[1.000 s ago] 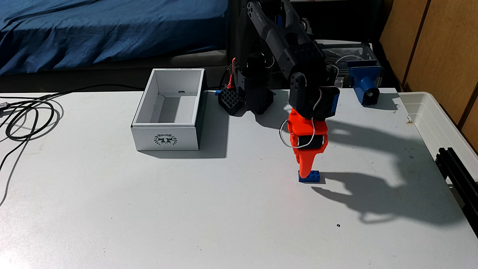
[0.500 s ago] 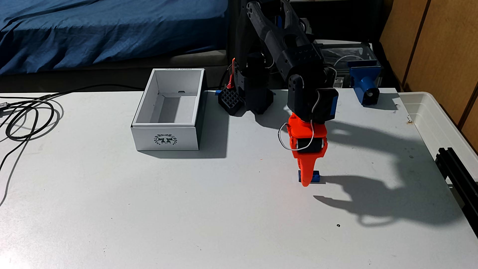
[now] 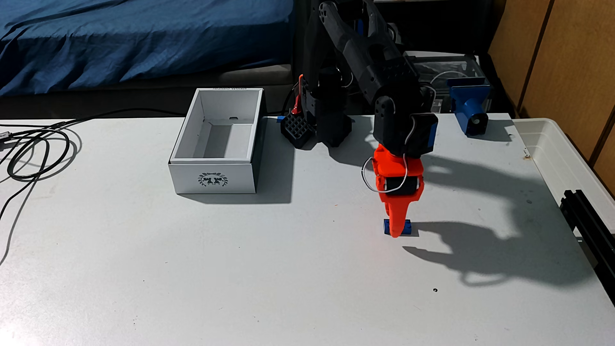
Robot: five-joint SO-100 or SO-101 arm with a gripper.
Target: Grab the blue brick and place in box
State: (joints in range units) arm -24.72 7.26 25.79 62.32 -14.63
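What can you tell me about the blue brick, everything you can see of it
The blue brick is a small dark-blue toy building brick, seemingly glossy plastic, with round studs on top. It sits low on the white table, right of the box and apart from it. The orange gripper comes straight down over its middle, hiding the centre, so both ends stick out on either side. The fingers are not squeezing it, and it is not lifted.

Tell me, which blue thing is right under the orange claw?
The small blue brick with studs, on the table beneath the claw. The bigger blue clamp part sits far back at the table's edge, and the blue blanket lies off the table.
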